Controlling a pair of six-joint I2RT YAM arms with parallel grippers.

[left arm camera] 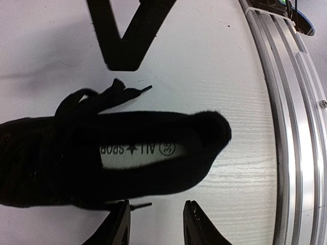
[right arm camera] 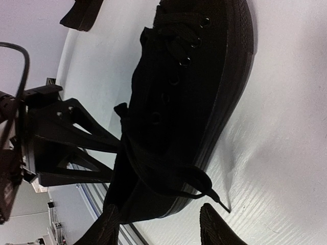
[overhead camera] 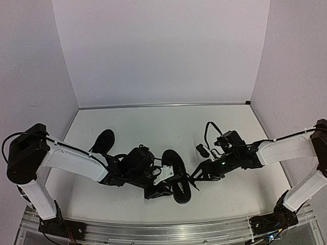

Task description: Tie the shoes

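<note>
One black shoe (overhead camera: 176, 175) lies at the table's front centre, between my two grippers. Its pale insole label (left arm camera: 138, 152) and heel (left arm camera: 212, 131) show in the left wrist view. My left gripper (overhead camera: 159, 191) is open beside the shoe's heel side; a lace tip (left arm camera: 139, 205) lies by its left finger (left arm camera: 118, 224). My right gripper (overhead camera: 195, 175) is open at the shoe's other side (right arm camera: 194, 92), where a lace loop (right arm camera: 196, 179) hangs between its fingers (right arm camera: 217, 224), not pinched. The second shoe (overhead camera: 103, 141) lies farther left, behind the left arm.
White table (overhead camera: 169, 127) with white walls on three sides. An aluminium rail (overhead camera: 158, 231) runs along the near edge, close to the shoe's heel (left arm camera: 301, 127). A small black part (overhead camera: 201, 149) lies near the right arm's wrist.
</note>
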